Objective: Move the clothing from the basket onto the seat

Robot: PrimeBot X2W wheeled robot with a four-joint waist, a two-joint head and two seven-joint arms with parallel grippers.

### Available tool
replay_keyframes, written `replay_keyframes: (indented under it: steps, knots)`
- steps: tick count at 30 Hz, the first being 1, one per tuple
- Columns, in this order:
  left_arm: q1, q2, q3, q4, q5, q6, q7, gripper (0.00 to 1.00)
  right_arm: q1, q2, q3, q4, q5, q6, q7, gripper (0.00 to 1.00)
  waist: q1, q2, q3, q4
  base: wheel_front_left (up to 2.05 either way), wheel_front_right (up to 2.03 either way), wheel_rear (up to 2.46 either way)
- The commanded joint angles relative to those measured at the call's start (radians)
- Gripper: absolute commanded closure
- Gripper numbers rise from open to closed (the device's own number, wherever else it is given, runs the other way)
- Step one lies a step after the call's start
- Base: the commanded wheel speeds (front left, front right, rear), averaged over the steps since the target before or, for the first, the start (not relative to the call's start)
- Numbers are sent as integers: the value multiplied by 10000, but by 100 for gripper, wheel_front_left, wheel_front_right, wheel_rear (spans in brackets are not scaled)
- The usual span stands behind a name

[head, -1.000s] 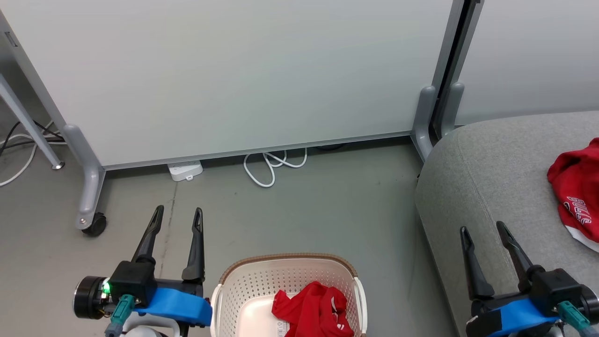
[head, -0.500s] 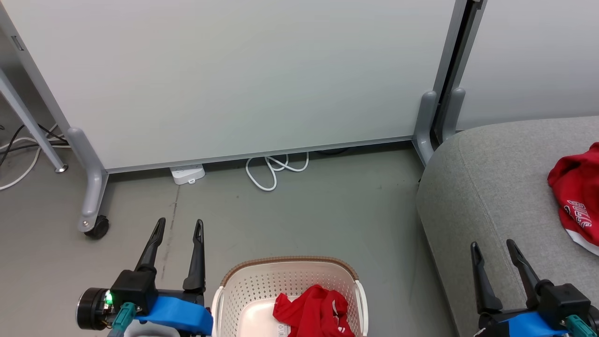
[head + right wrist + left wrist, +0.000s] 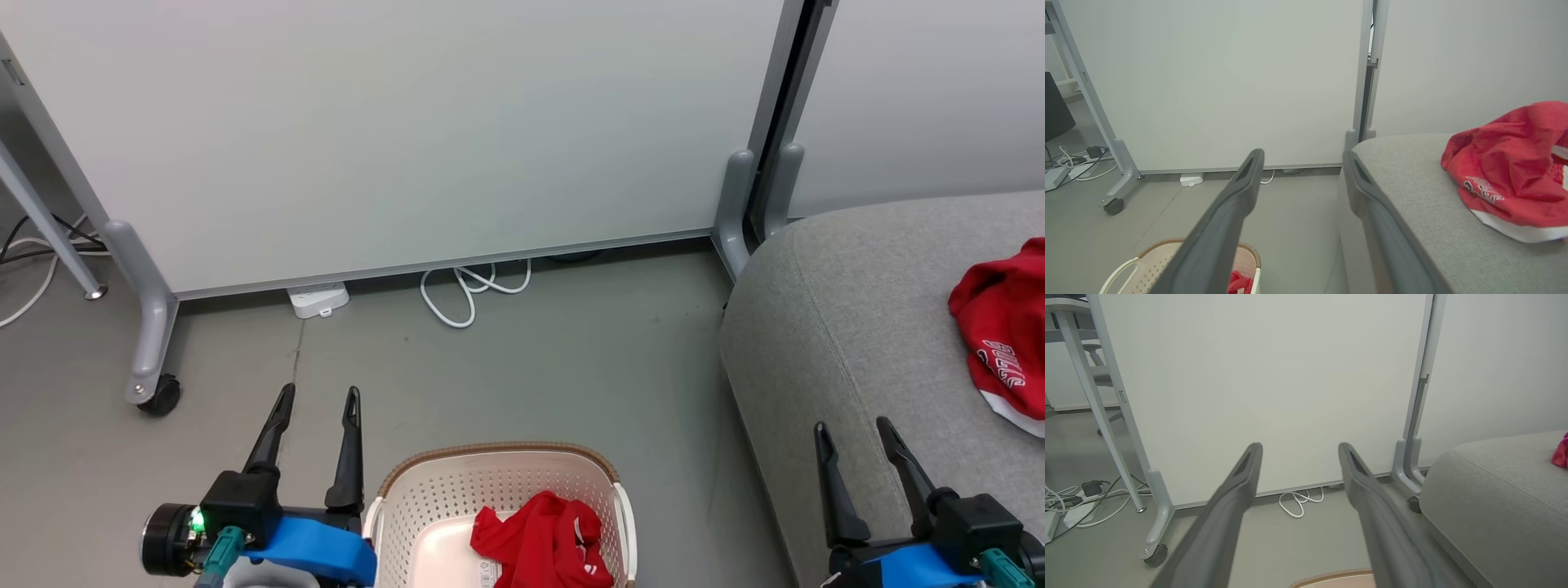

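One red garment (image 3: pixel 543 539) lies crumpled in the cream perforated basket (image 3: pixel 498 449) on the floor (image 3: pixel 571 367), partly covering a label sticker (image 3: pixel 487 573) too small to read. A second red jersey (image 3: pixel 1000 327), its white lettering reading "BULLS", rests on the grey seat (image 3: pixel 849 327) at right. The left claw (image 3: pixel 319 392), beside the basket, and the right claw (image 3: pixel 851 426), over the seat's near edge, both stand apart and empty.
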Motion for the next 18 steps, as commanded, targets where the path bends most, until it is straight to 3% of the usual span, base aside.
replay_keyframes:
  steps: [1, 9, 18]
  knots:
    - [-163, -28, -61, 74, -77, -82, -28, 0, -79, 22, 32, 25, -19, 1, -38, 0, 0, -1, 59, -72, 0, 0, 0]
    - [-989, -31, -953, 957, -124, -164, -27, 0, -450, 21, 239, -22, -51, 1, -38, 0, 0, -1, 497, -540, 0, 0, 0]
    - [-2660, 322, -2183, 2757, -707, -150, -28, 0, -1504, 20, 787, -235, -48, 1, -38, 0, 0, -1, 2131, -1496, 0, 0, 0]
